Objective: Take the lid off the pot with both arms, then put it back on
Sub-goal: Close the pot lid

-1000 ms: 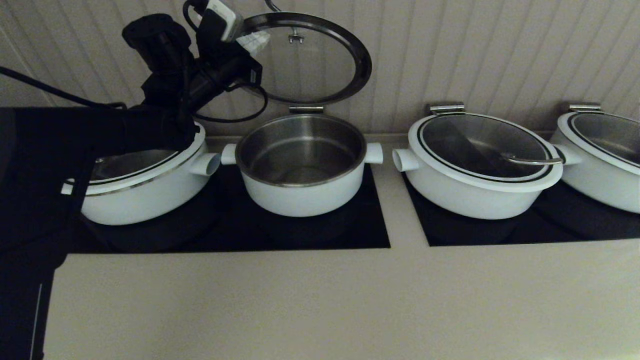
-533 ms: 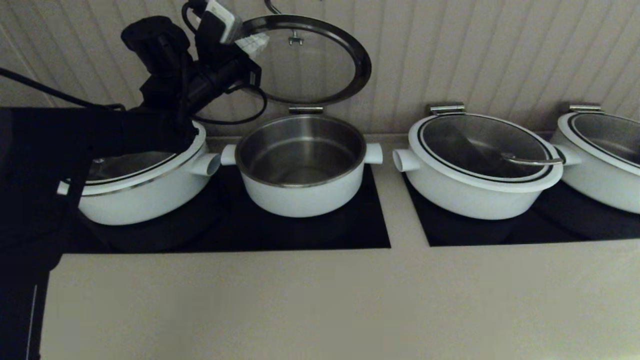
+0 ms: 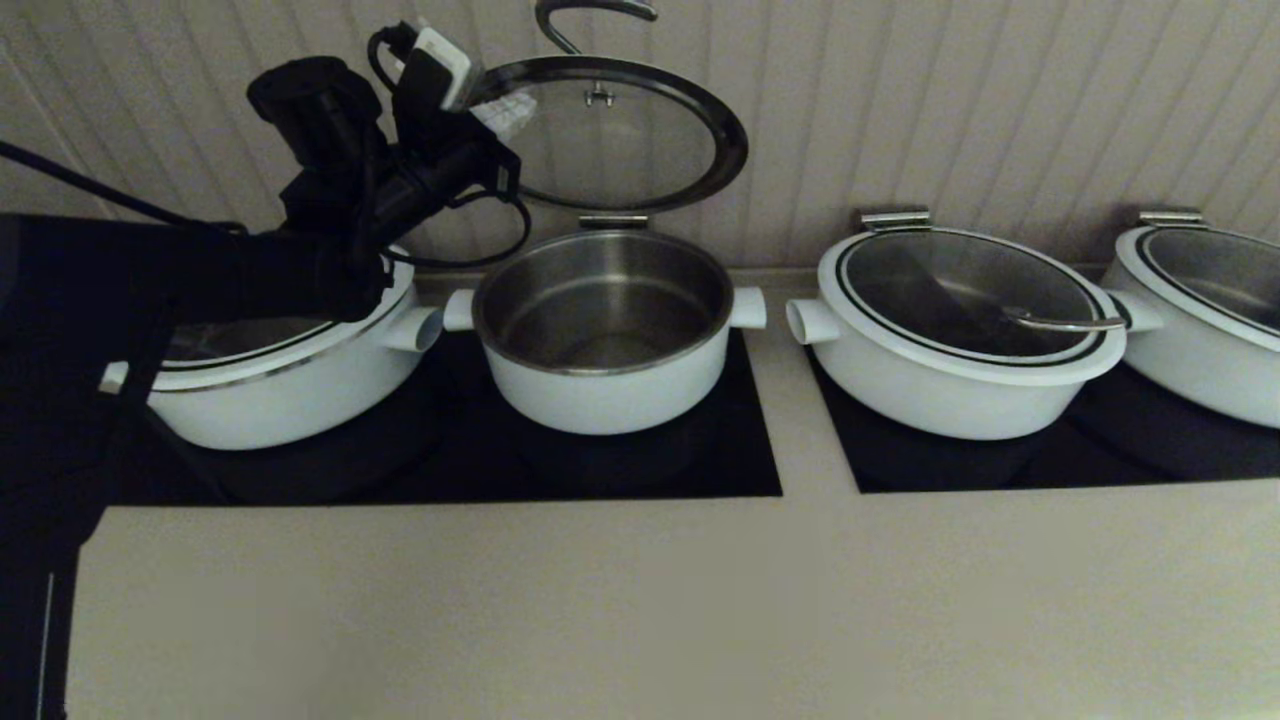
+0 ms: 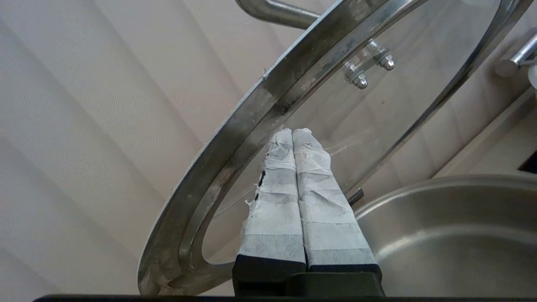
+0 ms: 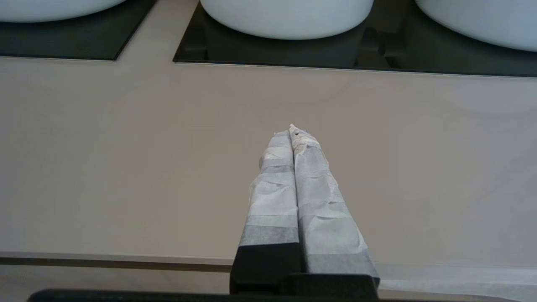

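The pot (image 3: 603, 330) stands open on the black cooktop, its steel inside bare. The lid (image 3: 625, 140) is tilted up on the rear hinge (image 3: 612, 220), almost upright against the wall, with its steel handle (image 3: 590, 10) at the top. My left gripper (image 3: 505, 95) is shut and empty, its tips against the underside of the glass near the left rim. In the left wrist view the gripper (image 4: 293, 132) lies beside the lid's steel rim (image 4: 260, 109), above the pot (image 4: 453, 235). My right gripper (image 5: 292, 131) is shut and empty, low over the beige counter.
A wider lidded white pot (image 3: 280, 390) sits left of the pot, under my left arm. Two more wide lidded pots (image 3: 960, 330) (image 3: 1200, 310) sit on the right cooktop. A ribbed wall stands close behind. Beige counter (image 3: 640, 600) spans the front.
The lid has tipped down a little with my left gripper beneath it, and its handle has come into view at the top. The pots have not moved.
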